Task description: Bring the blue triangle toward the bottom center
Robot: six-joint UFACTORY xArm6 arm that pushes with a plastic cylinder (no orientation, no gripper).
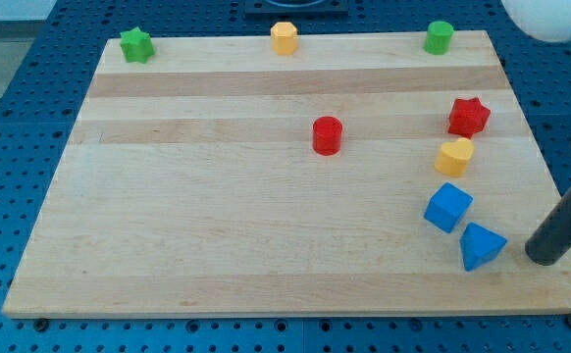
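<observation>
The blue triangle point(481, 245) lies near the board's bottom right corner. My tip point(545, 257) is the lower end of the dark rod that comes in from the view's right edge. It rests on the board just to the right of the blue triangle, with a small gap between them. A blue cube point(447, 207) sits just up and left of the triangle.
A yellow heart-like block point(454, 156) and a red star point(468, 116) stand above the blue cube. A red cylinder point(327, 135) is near the middle. Along the top edge are a green star point(136, 44), a yellow hexagon point(284, 37) and a green cylinder point(439, 37). The wooden board point(217, 226) lies on a blue pegboard.
</observation>
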